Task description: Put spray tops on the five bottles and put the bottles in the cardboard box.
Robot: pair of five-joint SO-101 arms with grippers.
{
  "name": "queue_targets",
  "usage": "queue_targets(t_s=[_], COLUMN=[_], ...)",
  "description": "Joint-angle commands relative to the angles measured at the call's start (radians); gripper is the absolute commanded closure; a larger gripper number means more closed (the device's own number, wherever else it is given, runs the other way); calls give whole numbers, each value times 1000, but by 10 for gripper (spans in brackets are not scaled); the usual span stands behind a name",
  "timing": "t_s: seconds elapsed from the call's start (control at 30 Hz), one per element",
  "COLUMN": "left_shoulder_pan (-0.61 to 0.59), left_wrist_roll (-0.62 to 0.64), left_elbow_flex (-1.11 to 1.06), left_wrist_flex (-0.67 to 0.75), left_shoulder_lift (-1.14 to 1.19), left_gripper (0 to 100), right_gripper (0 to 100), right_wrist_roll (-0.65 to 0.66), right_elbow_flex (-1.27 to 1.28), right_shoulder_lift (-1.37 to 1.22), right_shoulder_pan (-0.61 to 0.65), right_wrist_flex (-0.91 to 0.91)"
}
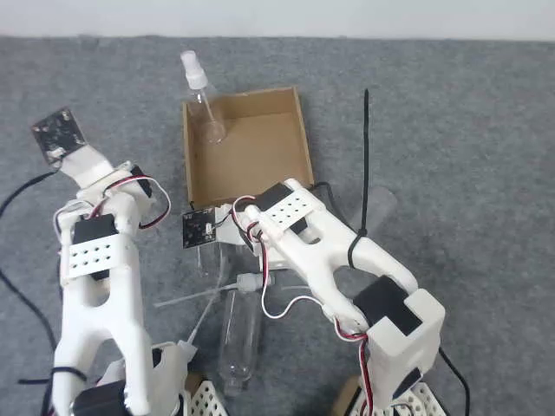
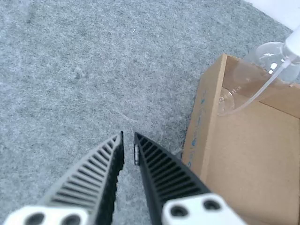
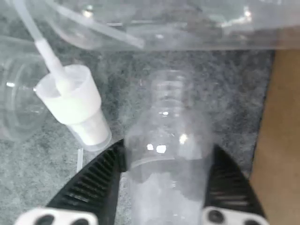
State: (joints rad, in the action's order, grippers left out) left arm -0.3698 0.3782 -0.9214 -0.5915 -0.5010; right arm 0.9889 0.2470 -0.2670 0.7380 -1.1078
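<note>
The open cardboard box (image 1: 247, 152) lies at the back middle of the grey carpet. One clear bottle with a white spray top (image 1: 201, 95) leans over its far left corner, its base inside the box (image 2: 262, 61). My right gripper (image 3: 166, 150) is closing on an uncapped clear bottle (image 3: 171, 117) just in front of the box wall (image 3: 286, 140). A loose spray top (image 3: 75, 110) with its tube lies beside that bottle. Another bare bottle (image 1: 241, 334) lies near the front. My left gripper (image 2: 129, 136) hovers shut and holds nothing over the carpet, left of the box (image 2: 206, 122).
A further clear bottle (image 1: 381, 208) lies to the right of the right arm (image 1: 303, 234). A black strap (image 1: 366, 156) sticks up from that arm. A spray top with its tube (image 1: 247, 284) and a loose tube (image 1: 186, 299) lie between the arms.
</note>
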Motion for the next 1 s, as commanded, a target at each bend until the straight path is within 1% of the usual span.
queue_targets(t_s=[0.0,0.3,0.67,0.87,0.97], left_shoulder_pan=[-2,-2,-2,-2,-2], left_wrist_roll=[5,3,3,3,3], left_elbow_flex=[24,24,24,24,24], left_wrist_flex=[32,32,32,32,32], left_shoulder_lift=[-52,-52,-52,-52,-52], left_gripper=[966,966,966,966,966], right_gripper=[902,903,907,907,907], right_wrist_roll=[-8,-9,-15,-146,-167], right_elbow_flex=[-34,-34,-28,-32,-34], right_shoulder_lift=[28,33,140,142,143], right_shoulder_pan=[2,2,-19,-12,-12], right_wrist_flex=[15,13,-24,-21,-15])
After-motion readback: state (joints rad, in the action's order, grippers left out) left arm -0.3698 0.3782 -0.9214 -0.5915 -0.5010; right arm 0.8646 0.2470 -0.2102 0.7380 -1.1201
